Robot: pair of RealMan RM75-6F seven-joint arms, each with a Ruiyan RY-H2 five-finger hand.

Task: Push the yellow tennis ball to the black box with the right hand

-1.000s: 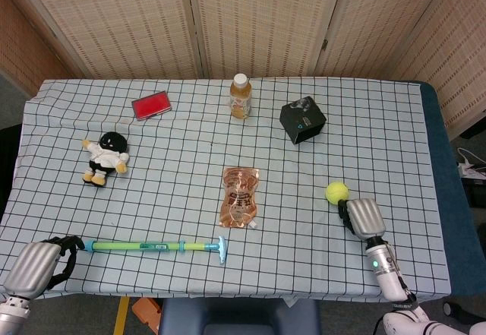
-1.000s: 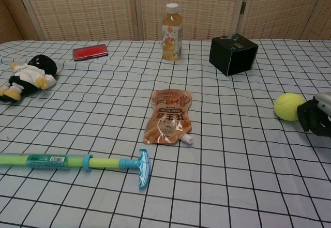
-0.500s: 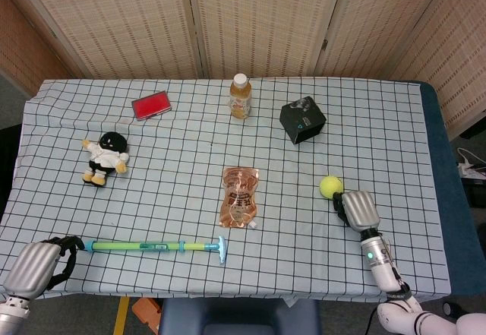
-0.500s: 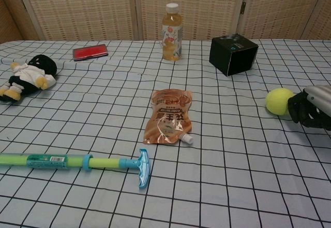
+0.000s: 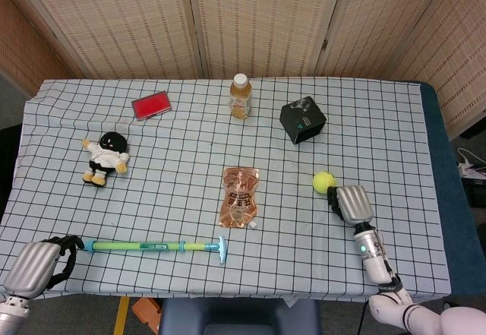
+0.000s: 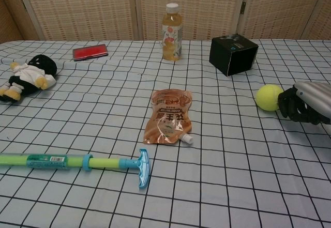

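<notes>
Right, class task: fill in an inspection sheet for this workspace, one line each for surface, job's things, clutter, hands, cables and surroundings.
Surface: table under a checked cloth, slightly wrinkled.
Job's things: yellow tennis ball lies apart from the black box, nearer the robot.
Clutter: juice bottle upright at the far side; red case; plush toy; orange pouch lying flat; green and blue stick along the near edge.
Hands: right hand just behind the ball, fingers curled, contact unclear; left hand at the near corner beside the stick's end, holding nothing.
Cables: white plug and lead off the table.
Surroundings: woven folding screens behind.
</notes>
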